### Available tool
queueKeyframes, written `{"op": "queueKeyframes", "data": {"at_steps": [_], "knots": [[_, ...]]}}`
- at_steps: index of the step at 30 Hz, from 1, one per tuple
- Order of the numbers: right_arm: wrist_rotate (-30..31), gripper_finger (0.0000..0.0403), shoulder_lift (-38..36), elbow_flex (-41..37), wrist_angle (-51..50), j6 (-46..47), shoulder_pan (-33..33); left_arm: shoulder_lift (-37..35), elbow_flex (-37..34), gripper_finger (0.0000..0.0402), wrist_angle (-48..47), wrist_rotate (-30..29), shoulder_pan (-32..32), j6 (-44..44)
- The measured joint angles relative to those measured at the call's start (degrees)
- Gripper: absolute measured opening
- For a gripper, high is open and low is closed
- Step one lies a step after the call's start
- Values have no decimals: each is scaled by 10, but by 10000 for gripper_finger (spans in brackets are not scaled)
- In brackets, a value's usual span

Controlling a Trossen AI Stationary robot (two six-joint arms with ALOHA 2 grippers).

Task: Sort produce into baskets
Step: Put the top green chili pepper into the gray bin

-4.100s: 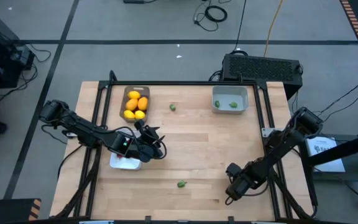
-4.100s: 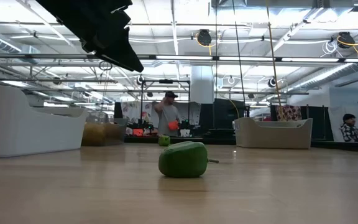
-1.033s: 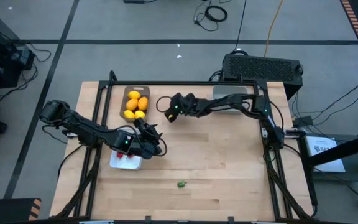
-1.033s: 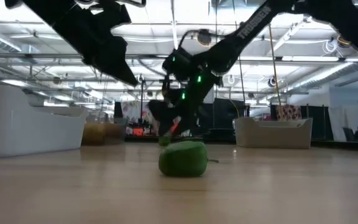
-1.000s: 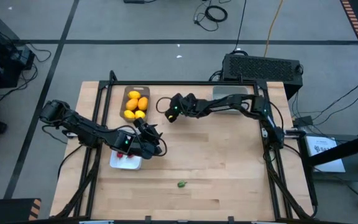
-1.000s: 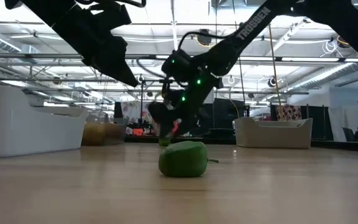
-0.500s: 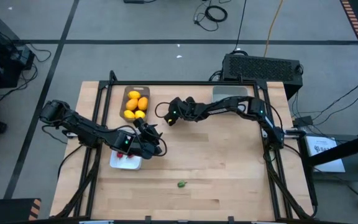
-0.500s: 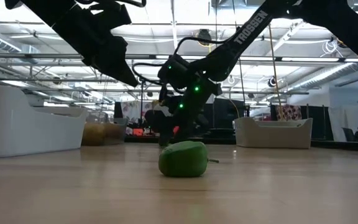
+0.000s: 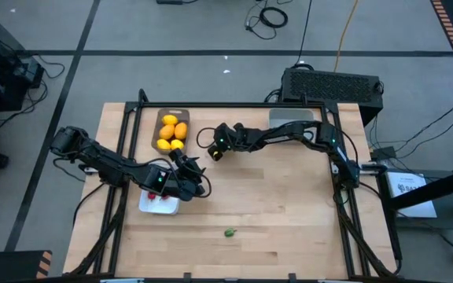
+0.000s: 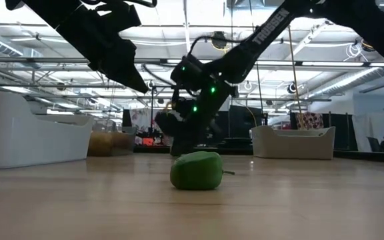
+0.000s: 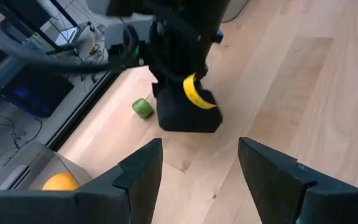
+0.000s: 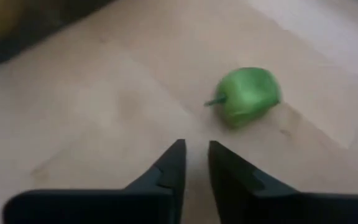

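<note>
A green piece (image 12: 248, 93) lies on the wooden table, and it also shows in the left wrist view (image 11: 143, 108). My right gripper (image 9: 211, 152) reaches across to the table's far middle and stands low beside that piece, fingers close together (image 12: 196, 158), touching nothing. My left gripper (image 9: 189, 167) hovers open and empty (image 11: 197, 162) at the left middle, facing the right gripper (image 11: 188, 117). A second green piece (image 9: 230, 233) lies near the front edge, large in the low view (image 10: 196, 171). Yellow lemons (image 9: 171, 130) and orange fruits fill the grey-brown tray (image 9: 160, 118). Red berries (image 9: 161, 200) lie in the white tray (image 9: 149, 207).
The pale grey bin (image 9: 289, 118) stands at the far right, partly under my right arm. A black vented box (image 9: 333, 85) sits beyond the table's far edge. Bare wood lies across the middle and the right half. People show in the room behind in the low view.
My right gripper has gone far across the table, leftward and away from the near edge, staying low, beside the far green piece. Both green pieces have stayed where they were.
</note>
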Motion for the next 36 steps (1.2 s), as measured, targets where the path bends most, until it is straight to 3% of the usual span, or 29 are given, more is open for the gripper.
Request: {"op": "queueKeyframes", "data": {"at_steps": [6, 13, 18, 30, 36], "knots": [[-13, 5, -69, 0, -62, -29, 1, 0, 0, 219, 0, 0, 0, 0], [-14, 33, -101, 0, -39, -69, -1, 0, 0, 219, 1, 0, -1, 1], [-12, 82, -78, 0, -21, -74, -8, 0, 0, 219, 3, 1, -1, 1], [-10, 270, -47, 0, 22, -61, -24, 0, 0, 218, 5, 1, -1, 1], [63, 297, -20, 0, 25, -8, -16, 0, 0, 219, 6, 1, -1, 1]]}}
